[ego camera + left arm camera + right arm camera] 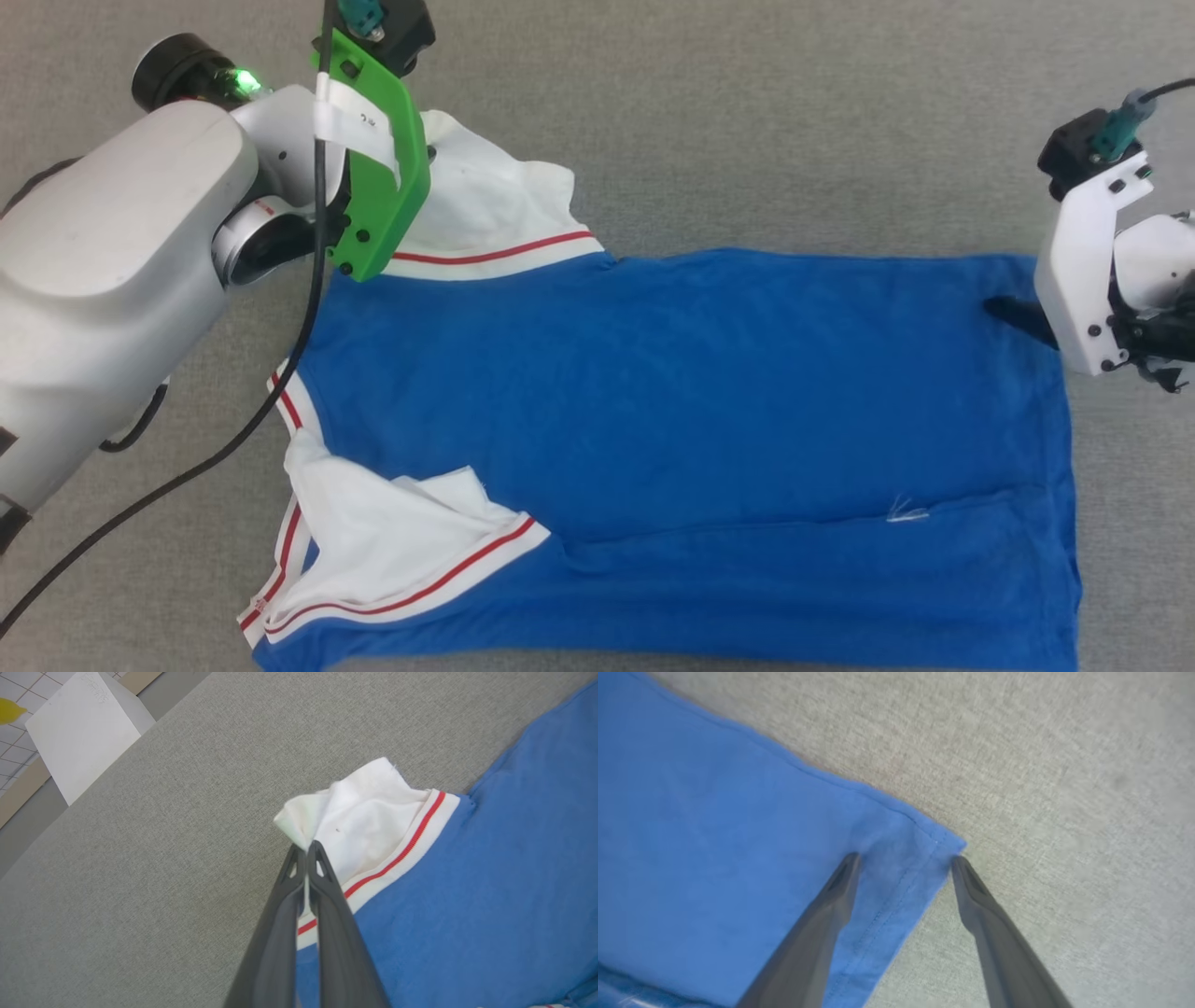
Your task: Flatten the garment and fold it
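Partly out of frame — garment (700, 392)

The left arm (121, 271) reaches in from the left toward the far side. Its left gripper (307, 847) is pinched tight (fingers pressed flat together) on a white sleeve corner of the garment (467, 905). At the right, the right gripper (906, 859) has its fingers spread wide, straddling the hem corner.

I see a grey woven surface (747, 121) carrying the blue garment (700, 392), spread mostly flat with one long crease; a white sleeve (401, 551) lies folded onto the blue, all well in from the one surface edge visible
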Controlling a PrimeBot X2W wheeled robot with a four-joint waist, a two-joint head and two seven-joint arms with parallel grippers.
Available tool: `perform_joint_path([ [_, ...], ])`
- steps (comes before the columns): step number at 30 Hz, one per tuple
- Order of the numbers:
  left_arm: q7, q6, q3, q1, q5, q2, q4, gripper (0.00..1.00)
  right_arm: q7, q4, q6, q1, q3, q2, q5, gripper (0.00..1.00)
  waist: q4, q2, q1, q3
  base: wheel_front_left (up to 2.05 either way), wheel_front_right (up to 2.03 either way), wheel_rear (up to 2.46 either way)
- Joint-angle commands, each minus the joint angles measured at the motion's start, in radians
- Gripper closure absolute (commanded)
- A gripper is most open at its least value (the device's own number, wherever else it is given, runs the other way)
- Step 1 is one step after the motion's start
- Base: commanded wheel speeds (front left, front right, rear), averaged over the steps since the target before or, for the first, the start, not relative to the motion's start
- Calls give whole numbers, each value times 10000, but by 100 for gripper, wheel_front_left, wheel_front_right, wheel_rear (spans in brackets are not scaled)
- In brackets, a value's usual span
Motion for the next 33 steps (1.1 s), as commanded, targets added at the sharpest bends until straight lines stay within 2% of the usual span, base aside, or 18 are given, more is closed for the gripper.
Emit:
perform_joint_path([
  [1,-91,-26,-43,-162,-66,-45,39,100,-106,217,-17,-74,174,76,-72,0,252,0,0,312,0,0,0],
  [5,-205,-26,-93,-238,-90,-74,101,100,-280,652,-17,87,755,161,81,0,318,0,0,426,0,0,0],
  [6,-231,-26,-105,-247,-104,-65,123,100,-366,687,-17,88,899,138,133,3,315,0,0,437,0,0,0],
  [7,-257,-26,-117,-250,-119,-51,152,100,-472,717,-17,85,998,122,233,70,306,0,0,434,0,0,0],
  [8,-283,-26,-125,-245,-127,-32,181,100,-560,729,-17,69,1062,99,324,100,290,0,0,416,0,0,0],
  [20,-1281,-27,-96,566,-614,249,822,100,-2637,391,-17,-151,1399,-317,1329,100,-120,0,0,-934,0,0,0],
  [22,-1615,-27,-75,854,-706,452,752,100,-3257,35,-17,-14,1526,-477,1569,100,-175,0,0,-1485,0,0,0],
  [27,-2117,6,-35,1454,-850,916,255,100,-4017,-596,-17,358,1889,-911,1663,100,-210,0,0,-2244,0,0,0],
  [33,-2551,490,-118,2678,-698,1866,-1196,100,-4732,-1196,-17,1096,2261,-1406,1660,100,-170,0,0,-2946,0,0,0],
])
